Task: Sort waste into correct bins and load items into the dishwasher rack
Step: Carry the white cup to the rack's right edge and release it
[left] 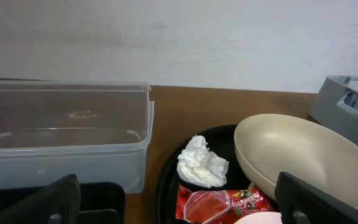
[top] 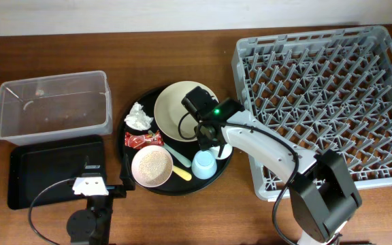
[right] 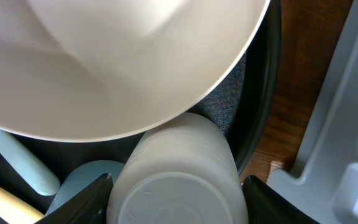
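Observation:
My right gripper (top: 214, 141) (right: 178, 184) is shut on the white cup (top: 224, 151) (right: 179, 155), which shows its base on the round black tray (top: 124, 146). Next to the cup are the light blue cup (top: 203, 164) (right: 82, 177), the mint spoon (top: 177, 154) and the yellow spoon (top: 182, 173). The cream bowl-plate (top: 179, 109) (left: 291, 155) lies behind them. The tissue (top: 139, 116) (left: 201, 163) and the red wrapper (top: 143, 139) (left: 219, 204) lie at the tray's left. The pinkish bowl (top: 134, 165) holds the grains (top: 152, 163). My left gripper (top: 114, 185) (left: 179, 208) is open and empty at the tray's left edge.
The grey dishwasher rack (top: 318, 95) (right: 347, 124) stands right of the round tray. The clear tub (top: 53, 80) (left: 67, 137) is at the far left. The shallow black tray (top: 46, 170) lies in front of it, under my left wrist.

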